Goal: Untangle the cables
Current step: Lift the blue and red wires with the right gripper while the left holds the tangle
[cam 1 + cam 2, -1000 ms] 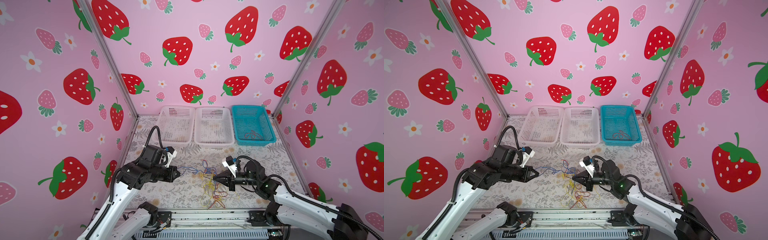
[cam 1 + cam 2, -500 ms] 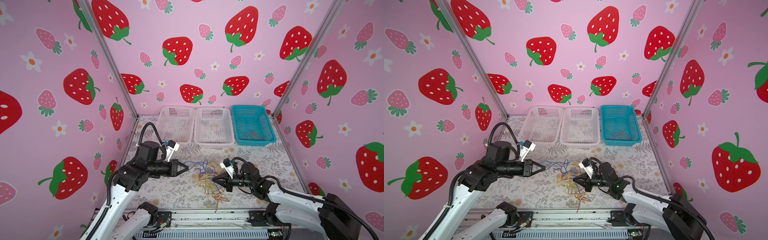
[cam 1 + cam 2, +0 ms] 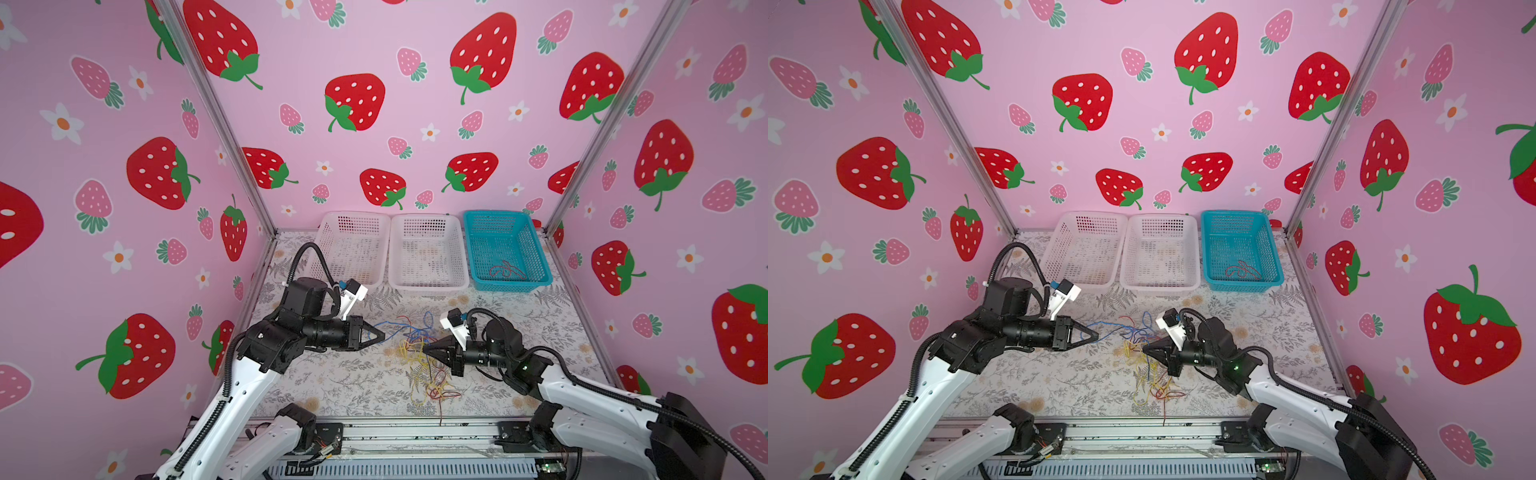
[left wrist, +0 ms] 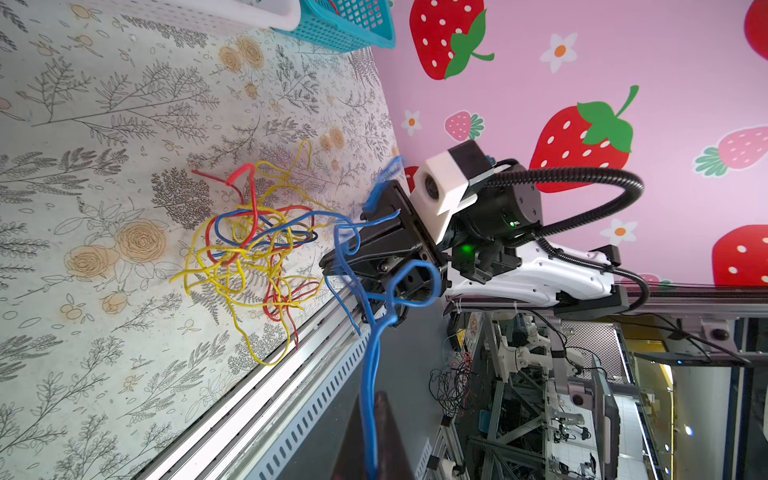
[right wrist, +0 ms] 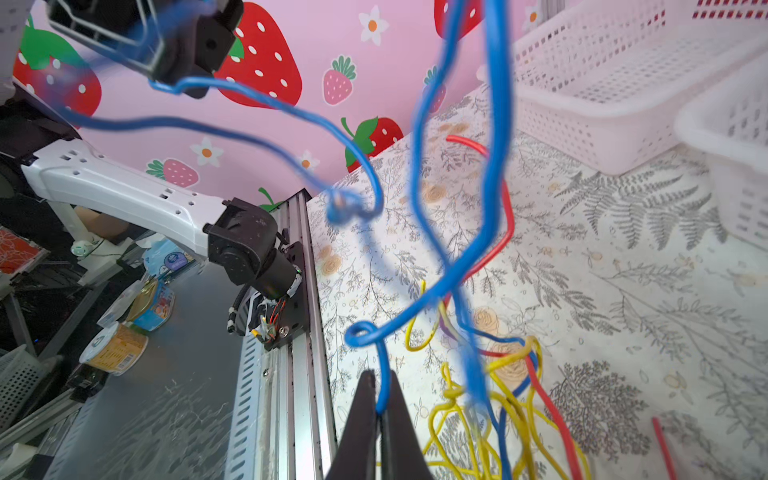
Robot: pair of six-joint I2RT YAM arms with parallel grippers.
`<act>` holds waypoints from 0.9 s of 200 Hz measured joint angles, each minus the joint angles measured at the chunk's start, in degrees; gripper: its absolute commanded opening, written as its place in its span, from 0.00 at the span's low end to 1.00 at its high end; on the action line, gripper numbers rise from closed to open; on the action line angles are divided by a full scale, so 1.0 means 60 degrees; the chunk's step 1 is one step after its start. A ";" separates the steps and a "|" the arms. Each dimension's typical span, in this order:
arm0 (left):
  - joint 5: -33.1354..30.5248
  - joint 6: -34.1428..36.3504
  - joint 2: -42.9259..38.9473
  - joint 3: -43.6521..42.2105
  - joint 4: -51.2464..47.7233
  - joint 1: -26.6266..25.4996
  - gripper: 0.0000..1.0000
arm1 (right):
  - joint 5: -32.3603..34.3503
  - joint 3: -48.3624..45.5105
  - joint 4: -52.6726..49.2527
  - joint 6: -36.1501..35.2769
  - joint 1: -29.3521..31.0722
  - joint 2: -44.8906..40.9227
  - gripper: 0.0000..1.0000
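Grip check. Left gripper [image 3: 382,334] was closed to a point, with a blue cable [image 4: 370,374] pinched between its fingers. Right gripper [image 3: 424,351] was closed too, and a blue strand [image 5: 384,374] ran straight into its pinched tips. Could not tell whether both held the same wire. The two grippers pointed at each other, near but apart, well above the floral table [image 3: 332,382]. Blue loops hung in the air between them, blurred in the right wrist view. Rest of the cables [image 3: 415,357] lay as a yellow, red and blue tangle on the table, between the two tips and nearer the right one. Yellow and red ends trailed toward the front rail [image 3: 415,432]. Along the back wall stood two white baskets [image 3: 428,286] side by side, then a blue basket [image 3: 513,286] on the right. One red cable [image 3: 506,270] lay inside the blue basket, well apart from the tangle.
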 measured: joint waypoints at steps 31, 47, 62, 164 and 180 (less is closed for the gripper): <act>0.0087 0.0069 -0.0007 -0.0117 0.0029 -0.0164 0.00 | 0.0157 0.0339 -0.0168 -0.0280 0.0000 0.0109 0.00; 0.0033 0.0284 0.0004 -0.0153 -0.0197 -0.0175 0.00 | 0.0219 0.0408 -0.0277 -0.0412 0.0000 0.0109 0.00; -0.0135 0.0506 0.0004 -0.0157 -0.0426 -0.0171 0.00 | 0.0178 0.0426 -0.0357 -0.0514 0.0000 0.0102 0.00; -0.1625 0.1843 0.0674 -0.0171 -0.2033 -0.0175 0.00 | -0.0423 0.0197 -0.0517 -0.0459 0.0000 -0.0739 0.00; -0.1625 0.1960 0.0674 -0.0153 -0.2106 -0.0175 0.00 | -0.0331 0.0182 -0.0521 -0.0430 0.0000 -0.0765 0.00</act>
